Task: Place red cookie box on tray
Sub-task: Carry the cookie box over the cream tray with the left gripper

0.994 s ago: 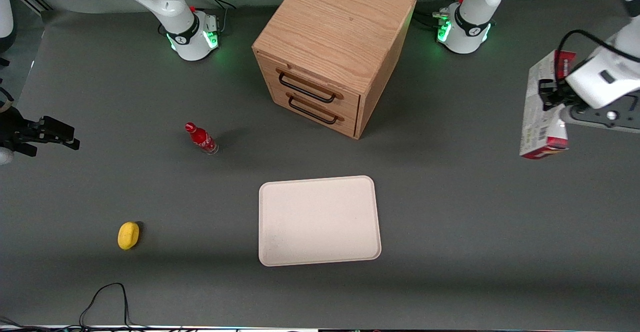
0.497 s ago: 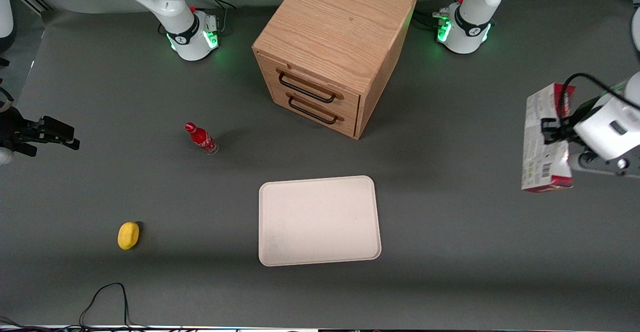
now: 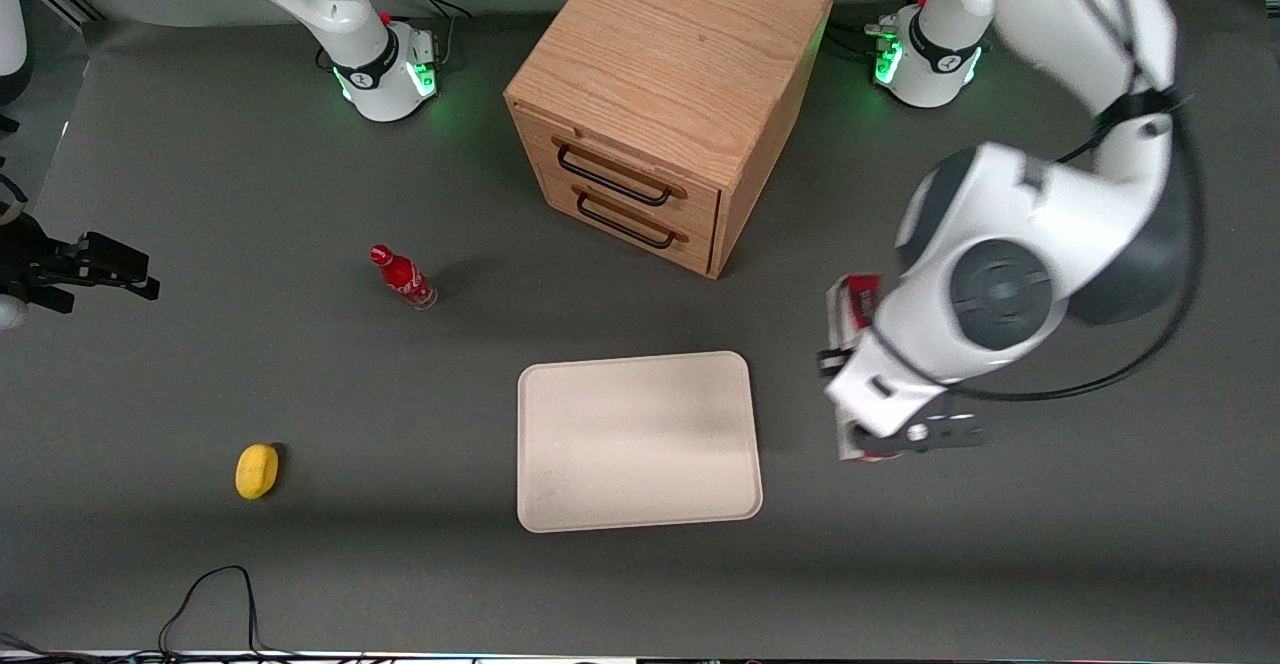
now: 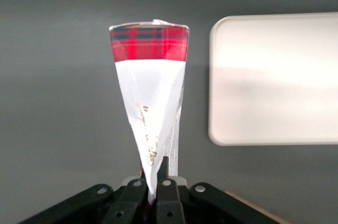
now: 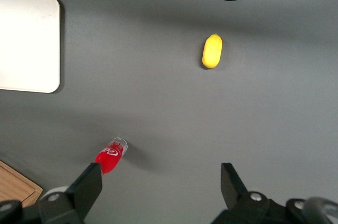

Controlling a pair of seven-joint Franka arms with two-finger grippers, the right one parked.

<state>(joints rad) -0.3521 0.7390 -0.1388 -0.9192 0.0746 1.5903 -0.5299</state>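
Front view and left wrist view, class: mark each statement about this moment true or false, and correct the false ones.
1. The gripper holds the red cookie box. True.
2. The red cookie box lies flat on the tray. False: it is held in the air beside the tray, toward the working arm's end.
3. Both drawers of the wooden cabinet are shut. True.
4. The red soda bottle stands on the tray. False: it is on the table.
5. The yellow object lies on the table. True.

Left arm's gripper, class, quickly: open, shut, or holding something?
Gripper: shut on the long, thin dark-red cardboard cookie box, held in the air beside the flat cream-beige tray, not yet over it.
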